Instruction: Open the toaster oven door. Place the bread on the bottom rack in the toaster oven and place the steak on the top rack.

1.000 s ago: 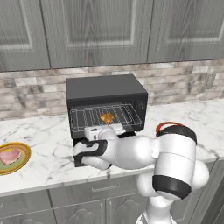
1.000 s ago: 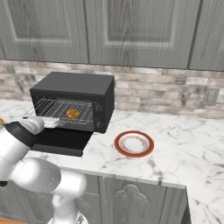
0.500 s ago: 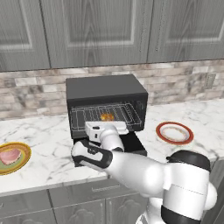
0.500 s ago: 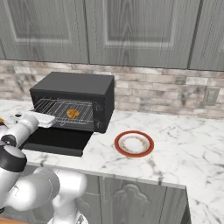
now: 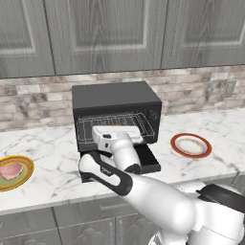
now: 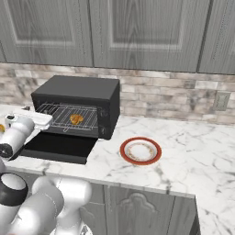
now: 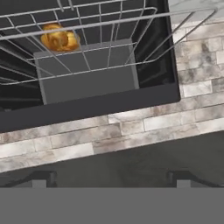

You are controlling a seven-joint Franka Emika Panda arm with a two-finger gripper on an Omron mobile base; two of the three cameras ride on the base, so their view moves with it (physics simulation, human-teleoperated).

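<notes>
Now wide open and empty, gripper (image 7: 109,177) just in front of toaster oven (image 6: 80,92). Toaster oven door (image 6: 57,147) folded down flat over desk (image 6: 193,151). Bread (image 6: 76,119) lying on bottom rack (image 6: 87,121) inside. Steak (image 5: 10,170) on yellow plate (image 5: 24,179) at far left, well apart from oven.

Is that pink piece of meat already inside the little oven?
No, the steak lies on a yellow-rimmed plate on the counter, left of the toaster oven.
</notes>
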